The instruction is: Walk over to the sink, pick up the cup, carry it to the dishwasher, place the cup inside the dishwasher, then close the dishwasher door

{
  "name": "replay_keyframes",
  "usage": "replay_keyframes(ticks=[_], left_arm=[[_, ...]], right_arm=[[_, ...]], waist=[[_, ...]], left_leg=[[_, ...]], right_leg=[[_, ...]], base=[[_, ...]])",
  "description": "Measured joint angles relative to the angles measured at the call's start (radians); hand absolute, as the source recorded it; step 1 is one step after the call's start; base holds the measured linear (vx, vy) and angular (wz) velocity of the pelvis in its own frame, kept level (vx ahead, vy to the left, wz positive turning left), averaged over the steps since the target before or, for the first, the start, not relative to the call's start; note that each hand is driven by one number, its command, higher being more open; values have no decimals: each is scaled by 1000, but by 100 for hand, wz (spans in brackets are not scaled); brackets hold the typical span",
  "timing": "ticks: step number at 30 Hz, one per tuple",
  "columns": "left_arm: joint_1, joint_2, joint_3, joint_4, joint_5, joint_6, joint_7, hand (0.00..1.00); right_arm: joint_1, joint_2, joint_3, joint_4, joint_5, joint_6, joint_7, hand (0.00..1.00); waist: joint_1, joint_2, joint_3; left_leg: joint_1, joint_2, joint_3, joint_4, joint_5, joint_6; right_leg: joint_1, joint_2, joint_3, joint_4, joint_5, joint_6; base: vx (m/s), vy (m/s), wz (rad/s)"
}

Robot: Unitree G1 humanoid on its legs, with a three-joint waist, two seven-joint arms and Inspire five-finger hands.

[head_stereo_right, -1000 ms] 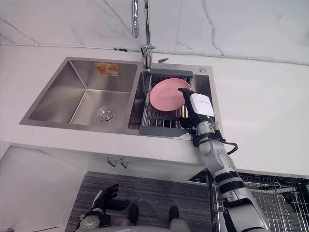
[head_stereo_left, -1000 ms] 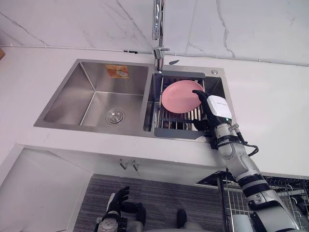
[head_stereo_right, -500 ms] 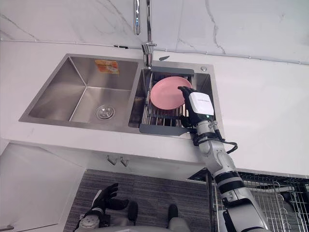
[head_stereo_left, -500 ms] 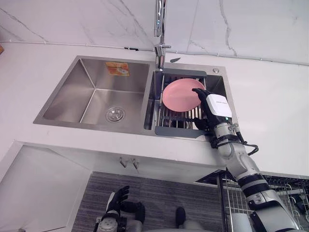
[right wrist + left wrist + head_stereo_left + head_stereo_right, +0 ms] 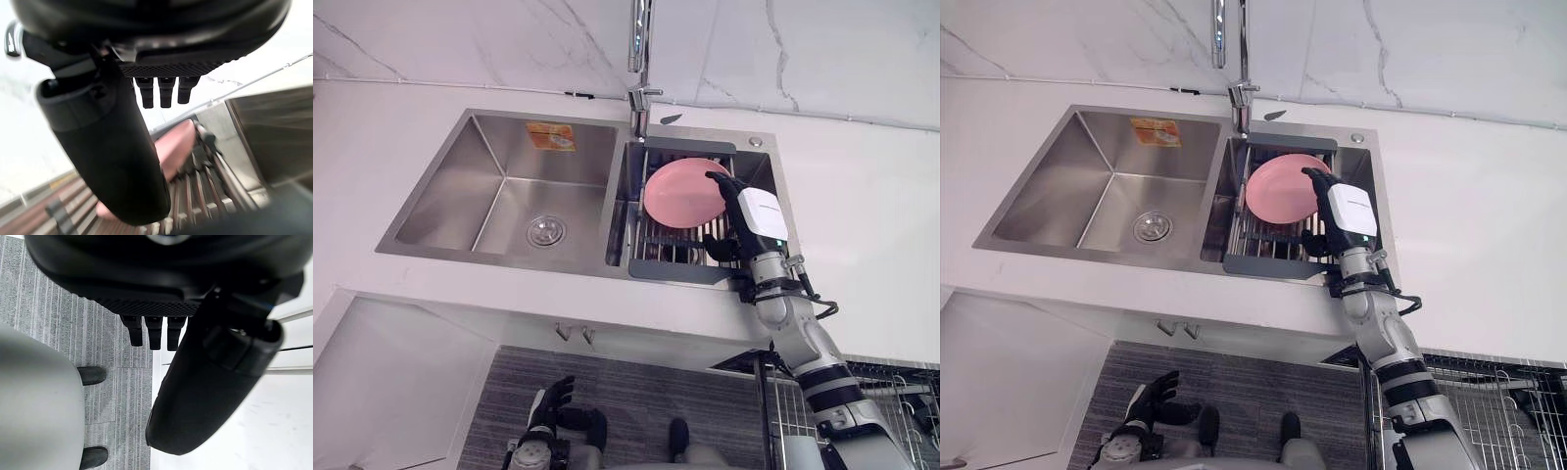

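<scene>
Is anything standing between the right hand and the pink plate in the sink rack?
Nothing visible does. The right hand is open over the rack, with its fingertips at the right edge of the pink plate, which leans on the rack. I cannot tell whether they touch.

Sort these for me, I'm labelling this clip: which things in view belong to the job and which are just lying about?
Job: sink; pink plate in its right basin; right hand, open at the plate's edge; dishwasher rack.
Lying about: faucet; drain rack under the plate; sticker; left hand, open, low by the floor.
</scene>
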Motion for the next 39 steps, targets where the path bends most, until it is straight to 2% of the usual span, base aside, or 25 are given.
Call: replay_keyframes(ticks=[12,20,39], left_arm=[[0,1,0,-1,0,0,0,90],[-2,1,-2,-4,-1,-6,-4,90],[-3,7,-3,-13,-23,-6,-6,90]], right_arm=[[0,-7,-6,-22,0,-9,7,90],[-58,-52,46,124,0,-8,41,90],[-199,-68,76,247,-5,8,49,90]], waist=[[2,-2,1],[14,-2,1],[24,-13,7]], left_leg=[[4,1,4,0,-1,-1],[-2,0,0,0,1,1],[-18,-8,-6,0,3,3]], right_leg=[[0,0,3,7,-1,1],[-4,-1,-2,5,-1,1],[-16,-6,-7,2,2,5]], base=[[-18,-4,0],[-17,-5,1],[0,0,0]])
